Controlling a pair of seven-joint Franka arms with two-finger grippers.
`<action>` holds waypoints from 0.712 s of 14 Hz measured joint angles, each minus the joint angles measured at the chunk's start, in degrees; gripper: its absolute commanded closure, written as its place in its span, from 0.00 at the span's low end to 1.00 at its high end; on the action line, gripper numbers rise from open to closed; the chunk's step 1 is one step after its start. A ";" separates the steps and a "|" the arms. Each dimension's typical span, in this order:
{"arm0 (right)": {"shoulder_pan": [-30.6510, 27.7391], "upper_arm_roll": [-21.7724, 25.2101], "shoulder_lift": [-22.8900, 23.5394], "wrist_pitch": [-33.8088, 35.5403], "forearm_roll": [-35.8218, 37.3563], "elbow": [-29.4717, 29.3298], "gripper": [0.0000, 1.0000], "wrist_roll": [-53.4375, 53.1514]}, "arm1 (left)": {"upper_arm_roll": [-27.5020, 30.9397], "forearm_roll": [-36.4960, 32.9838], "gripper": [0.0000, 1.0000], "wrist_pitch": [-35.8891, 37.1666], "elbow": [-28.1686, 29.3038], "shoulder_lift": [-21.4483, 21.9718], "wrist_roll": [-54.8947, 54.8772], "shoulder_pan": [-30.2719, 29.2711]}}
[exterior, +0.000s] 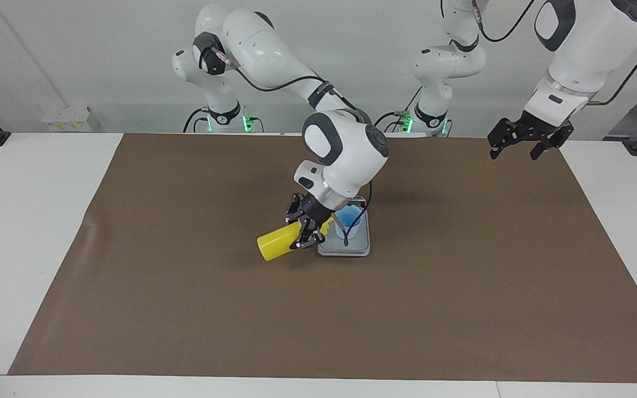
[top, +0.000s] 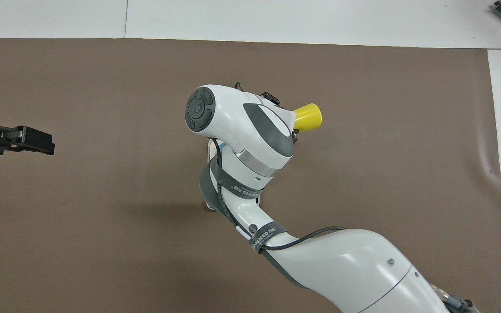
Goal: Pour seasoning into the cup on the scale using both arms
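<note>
My right gripper [exterior: 306, 230] is shut on the seasoning, a yellow squeeze bottle [exterior: 275, 246] held tipped nearly on its side. Its nozzle end points at the light-blue cup [exterior: 350, 219], and its base sticks out toward the right arm's end of the table. The cup stands on the silver-grey scale [exterior: 345, 248] in the middle of the mat. In the overhead view only the bottle's base [top: 307, 118] shows past the right wrist, which hides the cup. My left gripper [exterior: 520, 146] hangs open and empty in the air over the mat's edge at the left arm's end, also seen as the left gripper [top: 28, 140] from overhead.
A brown mat [exterior: 186, 309] covers most of the white table [exterior: 14, 249]. The right arm's forearm [top: 342, 265] stretches over the mat on the robots' side of the scale.
</note>
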State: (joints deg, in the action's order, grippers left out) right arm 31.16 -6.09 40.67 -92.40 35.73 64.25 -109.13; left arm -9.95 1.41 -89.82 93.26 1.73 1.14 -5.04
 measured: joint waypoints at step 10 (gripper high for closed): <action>3.75 -0.08 4.59 0.01 9.07 3.00 1.00 -1.89 | 0.15 0.00 0.00 0.02 0.00 0.00 0.00 -0.02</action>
State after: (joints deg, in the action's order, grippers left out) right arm 34.91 -6.17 45.26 -92.39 44.81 67.25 -111.02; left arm -9.80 1.40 -89.80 93.26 1.73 1.14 -5.05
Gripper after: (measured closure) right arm 0.476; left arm 0.000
